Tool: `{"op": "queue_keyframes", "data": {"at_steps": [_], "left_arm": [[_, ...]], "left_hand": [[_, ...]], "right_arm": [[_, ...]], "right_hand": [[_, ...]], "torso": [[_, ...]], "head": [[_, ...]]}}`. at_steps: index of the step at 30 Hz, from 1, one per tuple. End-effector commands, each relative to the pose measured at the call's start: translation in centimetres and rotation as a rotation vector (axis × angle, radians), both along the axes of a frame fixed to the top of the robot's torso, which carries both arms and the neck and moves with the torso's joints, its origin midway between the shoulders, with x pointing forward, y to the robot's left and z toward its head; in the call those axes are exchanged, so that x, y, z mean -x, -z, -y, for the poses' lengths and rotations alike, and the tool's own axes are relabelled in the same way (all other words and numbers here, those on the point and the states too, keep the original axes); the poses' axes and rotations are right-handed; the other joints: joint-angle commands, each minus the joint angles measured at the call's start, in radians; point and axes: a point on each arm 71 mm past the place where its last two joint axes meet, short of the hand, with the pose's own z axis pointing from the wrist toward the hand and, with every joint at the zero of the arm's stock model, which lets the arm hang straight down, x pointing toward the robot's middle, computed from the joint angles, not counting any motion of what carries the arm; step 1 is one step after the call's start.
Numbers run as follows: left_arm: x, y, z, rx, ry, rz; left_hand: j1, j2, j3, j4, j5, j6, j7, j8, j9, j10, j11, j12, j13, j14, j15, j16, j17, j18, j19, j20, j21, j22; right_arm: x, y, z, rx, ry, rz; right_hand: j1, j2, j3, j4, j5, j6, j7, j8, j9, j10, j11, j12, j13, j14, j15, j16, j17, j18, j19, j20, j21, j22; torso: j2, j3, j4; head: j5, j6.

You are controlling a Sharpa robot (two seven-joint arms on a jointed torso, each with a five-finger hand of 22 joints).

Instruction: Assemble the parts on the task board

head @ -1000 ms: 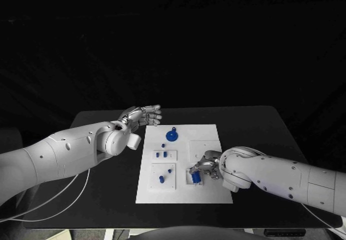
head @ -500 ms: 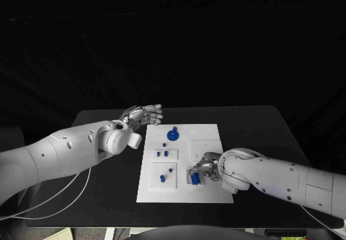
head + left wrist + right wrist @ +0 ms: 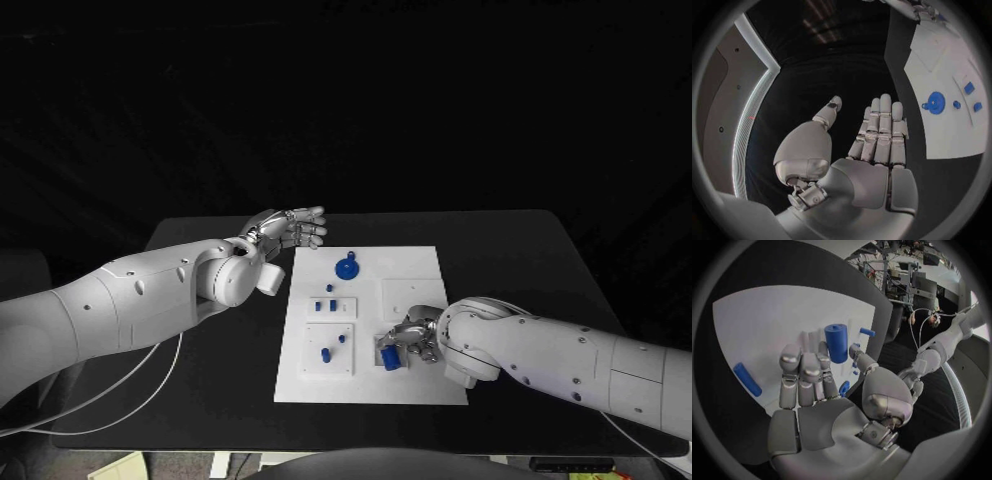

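We see the board [image 3: 411, 275] lying in the middle of the table [image 3: 534, 250], with the left hand [image 3: 293, 228] just off its far left corner and the right hand [image 3: 415, 333] over its near right part. A round part [image 3: 345, 269] sits on the far middle of the board, small parts [image 3: 330, 305] lie nearer on its left side, and a cylinder [image 3: 392, 358] stands just left of the right hand, at its fingers [image 3: 804, 371]. A peg [image 3: 747, 379] lies on the board beside that hand, apart from the cylinder.
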Motion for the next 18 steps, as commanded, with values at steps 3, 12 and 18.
{"op": "queue_keyframes", "data": {"at_steps": [3,12,18], "left_arm": [[-0.03,-0.15,0.22,0.009,0.011,0.010],[-0.02,-0.15,0.23,0.009,0.011,0.009],[-0.02,-0.14,0.10,0.008,0.010,0.009]], "left_hand": [[0.002,-0.005,0.001,0.002,-0.002,-0.004,-0.003,0.002,-0.001,-0.004,-0.001,-0.001,-0.001,0.000,0.007,-0.009,0.003,0.017,-0.002,0.007,-0.007,0.002],[0.002,-0.005,0.001,0.003,-0.002,-0.005,-0.002,0.002,-0.002,-0.005,-0.001,-0.001,-0.001,-0.001,0.007,-0.010,0.004,0.017,-0.002,0.007,-0.008,0.002],[0.002,-0.005,0.001,0.003,-0.002,-0.005,-0.002,0.002,-0.002,-0.005,-0.001,-0.001,-0.001,-0.001,0.007,-0.011,0.004,0.018,-0.002,0.007,-0.008,0.003]], "right_arm": [[0.20,-0.01,-0.38,-0.009,-0.020,-0.002],[0.18,-0.10,-0.38,-0.012,-0.019,0.013],[0.46,-0.38,-0.19,-0.034,-0.071,0.037]], "right_hand": [[-0.032,-0.002,-0.037,-0.010,-0.006,0.002,0.015,-0.006,-0.001,-0.004,0.004,-0.006,0.003,-0.008,-0.004,0.003,-0.001,0.061,-0.006,-0.001,0.005,0.016],[-0.054,0.029,-0.109,-0.069,-0.005,-0.001,0.013,-0.009,0.001,-0.008,0.001,-0.013,0.012,-0.012,-0.007,0.002,0.000,0.061,-0.015,-0.014,0.005,0.014],[-0.037,0.028,-0.111,-0.073,-0.005,-0.001,0.013,-0.010,0.001,-0.007,0.000,-0.015,0.015,-0.012,-0.007,0.002,0.000,0.061,-0.014,-0.018,0.005,0.014]], "torso": [[-0.001,0.0002,-0.0014],[-0.001,0.0012,-0.0013],[-0.001,0.0017,-0.0011]], "head": [[0.004,-0.002],[0.004,-0.001],[0.004,-0.001]]}}
